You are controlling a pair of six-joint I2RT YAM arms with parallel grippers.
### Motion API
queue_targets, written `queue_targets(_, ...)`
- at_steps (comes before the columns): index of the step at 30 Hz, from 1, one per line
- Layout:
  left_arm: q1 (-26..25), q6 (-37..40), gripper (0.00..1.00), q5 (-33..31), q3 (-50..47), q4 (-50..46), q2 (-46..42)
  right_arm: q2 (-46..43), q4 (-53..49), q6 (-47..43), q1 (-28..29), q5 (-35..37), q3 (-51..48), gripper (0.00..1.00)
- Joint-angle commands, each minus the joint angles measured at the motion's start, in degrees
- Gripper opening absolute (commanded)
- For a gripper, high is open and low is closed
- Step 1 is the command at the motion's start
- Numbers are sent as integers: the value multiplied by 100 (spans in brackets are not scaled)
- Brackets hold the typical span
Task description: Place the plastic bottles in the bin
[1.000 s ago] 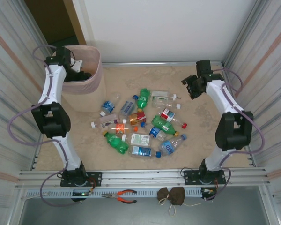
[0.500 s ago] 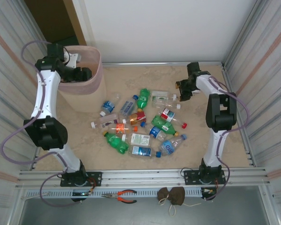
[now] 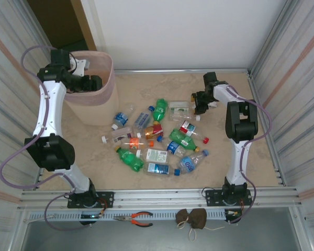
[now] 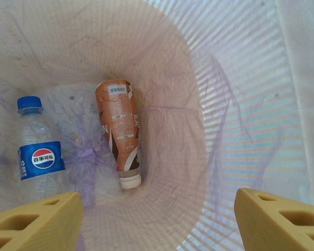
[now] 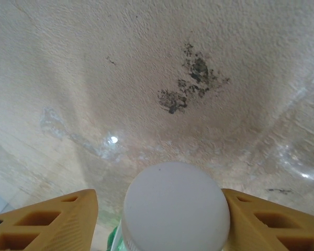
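Observation:
Several plastic bottles [image 3: 157,138] lie scattered mid-table, clear and green. The pale-pink bin [image 3: 109,78] stands at the far left. My left gripper [image 3: 91,82] [image 4: 157,201] hangs open and empty over its mouth. At the bin's bottom lie a clear blue-capped bottle [image 4: 39,157] and a brown white-capped one [image 4: 120,141]. My right gripper [image 3: 199,104] [image 5: 158,196] is at the pile's far right edge, by a clear bottle [image 3: 179,110]. Its white cap [image 5: 175,209] sits between the jaws, against the right finger, with a gap on the left.
Corrugated walls close in both sides. Red-handled pliers [image 3: 138,218] and a brown pouch [image 3: 192,218] lie on the near ledge. A dark stain [image 5: 191,83] marks the beige surface beyond the cap. Bare table lies right of the pile.
My right gripper has swung left and down from the far right to the white-capped bottle. The left arm has shifted slightly while staying over the bin.

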Motion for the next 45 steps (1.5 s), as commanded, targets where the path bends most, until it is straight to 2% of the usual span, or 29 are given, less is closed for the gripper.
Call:
queue_targets(1, -21, -9, 76, 102, -85, -20, -189, 184, -29, 214, -34, -38, 122, 58)
queue_targets(7, -36, -12, 76, 68, -79, -21, -244, 119, 95, 238, -78, 10, -35, 50)
queue_targets(14, -177, -4, 76, 5, -36, 127, -445, -267, 255, 235, -197, 185, -325, 35)
queue_targets(23, -521, 119, 76, 66, 92, 335, -788, -1247, 653, -458, -256, 510, -702, 30)
queue_targets(26, -695, 217, 76, 302, 73, 503, -920, -1695, 1489, -803, -261, 377, -1169, 28)
queue_targets(28, -861, 331, 76, 459, 86, 583, -987, -1991, 1990, -1120, -262, 238, -1416, 25)
queue_targets(31, -1182, 523, 77, 566, 113, 675, -1061, -2314, 2187, -1850, -264, -21, -1417, 23)
queue_targets(37, -2047, 859, 79, 335, 137, 884, -1143, -2986, 2713, -3001, -171, -711, -1539, 20)
queue_targets(41, -2600, 908, 84, 377, 141, 1135, -1071, -3378, 2381, -3716, 29, -776, -1367, 19)
queue_targets(45, -2986, 868, 87, 734, 424, 1110, -741, -3731, 2187, -4210, 291, -714, -1300, 20)
